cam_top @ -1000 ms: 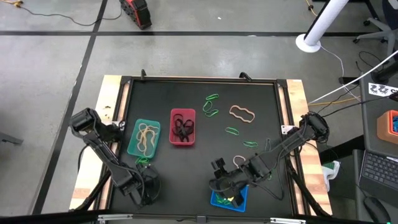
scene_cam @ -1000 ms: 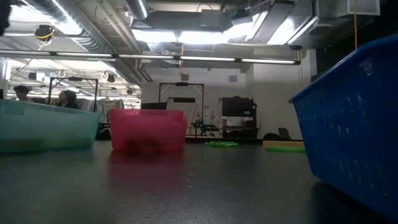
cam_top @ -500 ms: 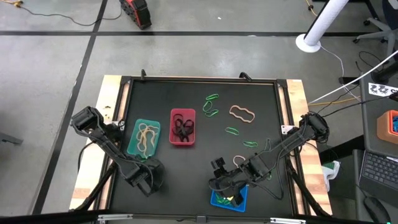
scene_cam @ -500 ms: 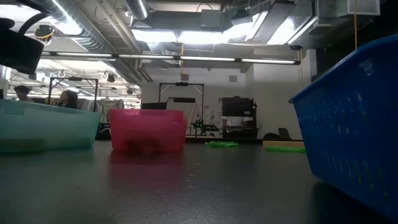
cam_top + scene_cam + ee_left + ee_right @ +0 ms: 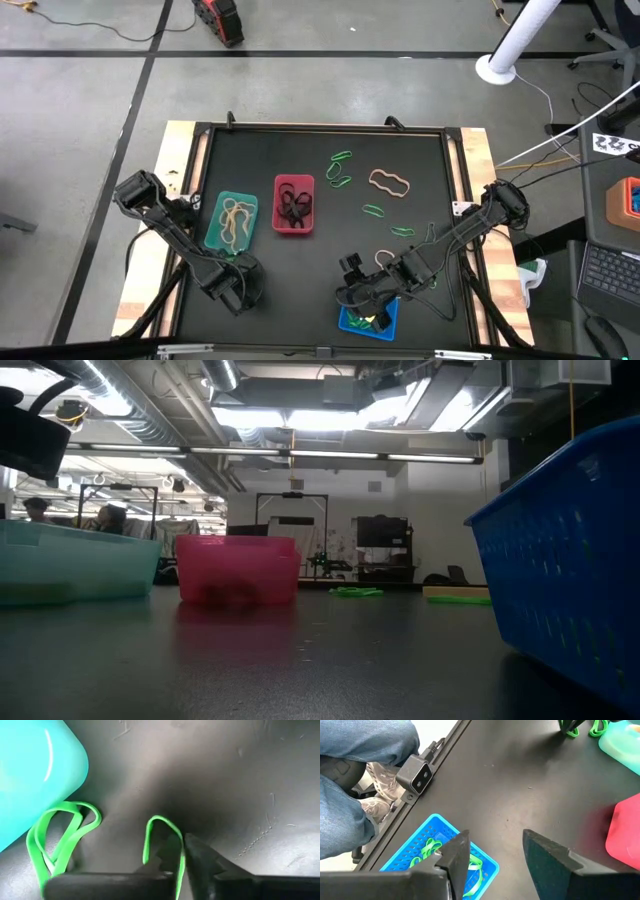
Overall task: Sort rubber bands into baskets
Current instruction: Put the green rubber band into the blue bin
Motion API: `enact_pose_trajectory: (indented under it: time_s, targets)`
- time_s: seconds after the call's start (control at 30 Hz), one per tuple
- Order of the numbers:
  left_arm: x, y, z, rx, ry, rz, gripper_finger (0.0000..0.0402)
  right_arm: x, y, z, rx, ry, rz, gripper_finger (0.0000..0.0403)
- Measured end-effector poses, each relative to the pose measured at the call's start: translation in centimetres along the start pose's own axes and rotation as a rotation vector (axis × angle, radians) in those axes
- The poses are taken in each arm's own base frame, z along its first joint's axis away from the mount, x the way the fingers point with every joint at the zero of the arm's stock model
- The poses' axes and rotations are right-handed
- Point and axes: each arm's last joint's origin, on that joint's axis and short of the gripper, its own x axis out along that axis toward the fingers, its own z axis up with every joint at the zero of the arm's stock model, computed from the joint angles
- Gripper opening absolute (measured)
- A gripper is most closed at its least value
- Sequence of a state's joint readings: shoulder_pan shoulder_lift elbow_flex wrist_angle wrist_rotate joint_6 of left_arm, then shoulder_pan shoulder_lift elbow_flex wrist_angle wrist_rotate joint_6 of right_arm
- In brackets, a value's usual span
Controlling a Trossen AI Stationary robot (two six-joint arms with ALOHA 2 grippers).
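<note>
Left wrist view: the left gripper [image 5: 181, 862] is clenched on a green rubber band [image 5: 161, 842] beside the teal basket [image 5: 35, 775].
Its target, the blue basket [image 5: 367, 320], lies along the counter's near edge under the right gripper [image 5: 492, 857], whose jaws are spread and empty.

Teal basket [image 5: 232, 221], red basket [image 5: 293, 205], blue basket [image 5: 367, 320]; green rubber bands [image 5: 60, 837].

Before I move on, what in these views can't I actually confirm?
- High view: left gripper tips and the green band they pinch, hidden by the arm.
- High view: blue basket contents, covered by right gripper.
- Low view: teal basket and red basket contents, walls block them.
</note>
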State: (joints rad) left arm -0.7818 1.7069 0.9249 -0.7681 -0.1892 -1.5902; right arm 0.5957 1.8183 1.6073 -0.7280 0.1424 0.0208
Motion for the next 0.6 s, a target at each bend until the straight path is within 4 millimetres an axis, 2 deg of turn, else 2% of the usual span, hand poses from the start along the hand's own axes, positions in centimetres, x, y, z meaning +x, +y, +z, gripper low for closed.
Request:
enact_pose_trajectory:
  time_s: [0.07, 0.37, 0.6]
  targets:
    - [0.0, 0.0, 0.0, -0.001, 0.0, -0.001, 0.0007, 0.0, 0.0, 0.0, 0.0, 0.0, 0.0, 0.0182]
    - [0.0, -0.5, 0.0, 0.047, -0.01, -0.048, 0.0003, 0.0, 0.0, 0.0, -0.001, 0.004, 0.0, 0.0182]
    - [-1.2, -2.8, 0.7, 0.129, -0.061, -0.198, 0.0001, 0.0, 0.0, -0.1, -0.001, 0.007, 0.0, 0.0182]
